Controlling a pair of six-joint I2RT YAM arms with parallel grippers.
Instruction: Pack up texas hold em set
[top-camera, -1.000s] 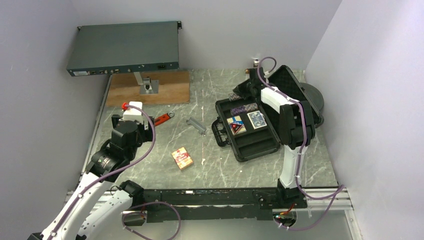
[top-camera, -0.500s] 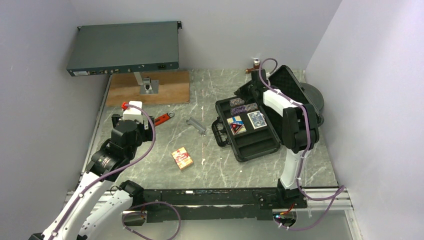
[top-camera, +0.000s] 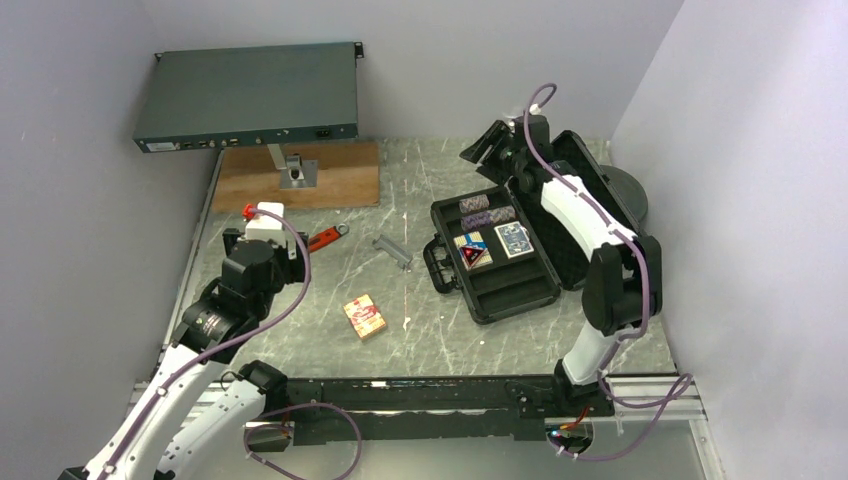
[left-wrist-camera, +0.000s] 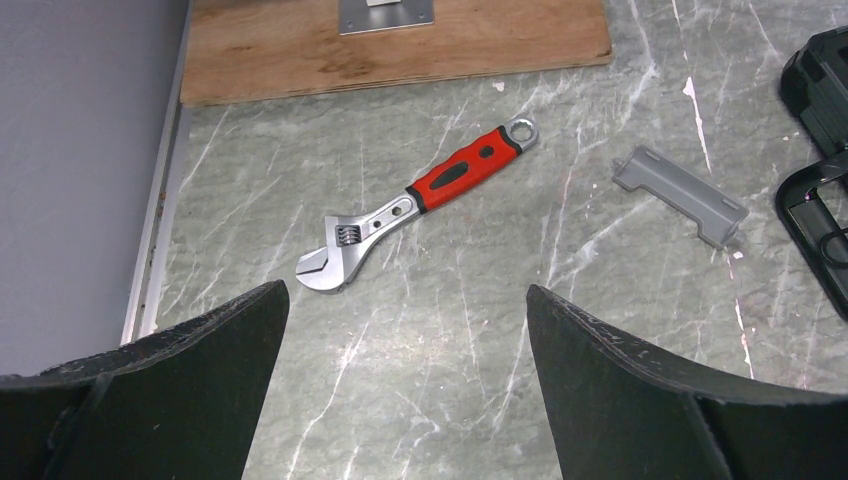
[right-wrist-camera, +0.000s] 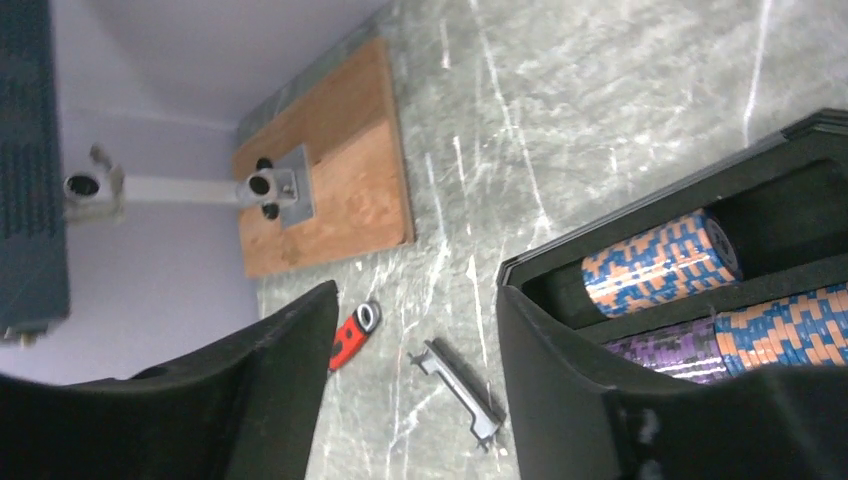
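The black case (top-camera: 510, 290) lies open at centre right, its foam-lined lid (top-camera: 590, 195) tilted back. Its rear slots hold chip stacks (top-camera: 487, 209), which show as orange-blue (right-wrist-camera: 655, 262) and purple rolls in the right wrist view. A blue card box (top-camera: 513, 239) and a blue-yellow one (top-camera: 472, 250) sit in the middle slots. A red-orange card box (top-camera: 364, 316) lies on the table. My right gripper (top-camera: 490, 145) (right-wrist-camera: 415, 300) hovers open and empty above the case's back corner. My left gripper (top-camera: 255, 215) (left-wrist-camera: 405, 295) stands open over bare table near the wrench.
A red-handled wrench (left-wrist-camera: 415, 205) (top-camera: 325, 238) and a grey bracket (left-wrist-camera: 680, 195) (top-camera: 392, 251) lie between the arms. A rack unit (top-camera: 250, 95) stands on a post over a wooden board (top-camera: 300, 175). A dark round spool (top-camera: 625, 195) sits behind the lid.
My right gripper opened and rose up and back. The left arm has not moved.
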